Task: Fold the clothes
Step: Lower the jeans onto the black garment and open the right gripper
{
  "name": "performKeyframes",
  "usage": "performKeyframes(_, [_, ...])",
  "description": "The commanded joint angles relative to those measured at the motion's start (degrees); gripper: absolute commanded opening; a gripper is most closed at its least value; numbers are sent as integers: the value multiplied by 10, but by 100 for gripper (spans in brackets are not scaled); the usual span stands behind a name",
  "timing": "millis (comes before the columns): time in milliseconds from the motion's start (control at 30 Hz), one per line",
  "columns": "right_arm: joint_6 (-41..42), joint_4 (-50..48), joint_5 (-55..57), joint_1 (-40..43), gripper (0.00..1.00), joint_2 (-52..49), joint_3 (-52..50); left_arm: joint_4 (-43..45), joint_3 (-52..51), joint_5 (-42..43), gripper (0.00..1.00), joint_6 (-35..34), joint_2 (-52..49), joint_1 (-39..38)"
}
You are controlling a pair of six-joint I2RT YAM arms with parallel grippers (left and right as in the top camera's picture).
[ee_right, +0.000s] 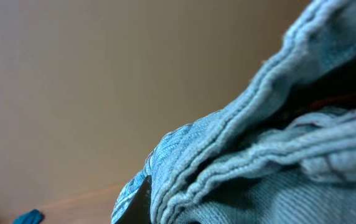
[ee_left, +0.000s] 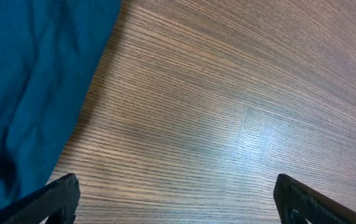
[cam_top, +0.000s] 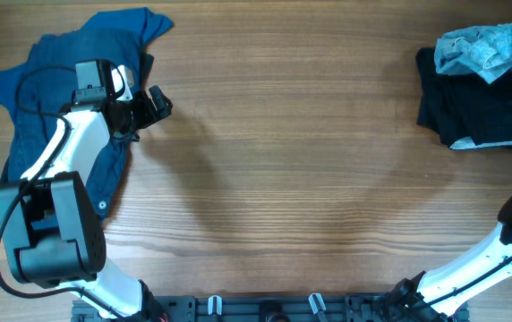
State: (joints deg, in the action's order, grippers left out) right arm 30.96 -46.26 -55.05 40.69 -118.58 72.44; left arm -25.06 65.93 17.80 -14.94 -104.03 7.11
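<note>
Blue shirt (cam_top: 59, 63) just beside left tool (cam_top: 153, 104), ungripped.

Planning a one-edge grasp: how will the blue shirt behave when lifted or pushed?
The blue shirt lies crumpled with soft wrinkles, so it will probably drape limply. It looks thin, likely light. On the wooden table, a push would probably bunch it rather than slide it whole.
</note>
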Motion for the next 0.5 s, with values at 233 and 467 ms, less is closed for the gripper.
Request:
performKeyframes(233, [221, 266, -58, 39, 12, 9, 29, -1, -3, -3, 100, -5, 8, -3])
performKeyframes(467, [125, 463, 20, 67, 33, 46, 29, 0, -3, -3, 100, -5, 8, -3])
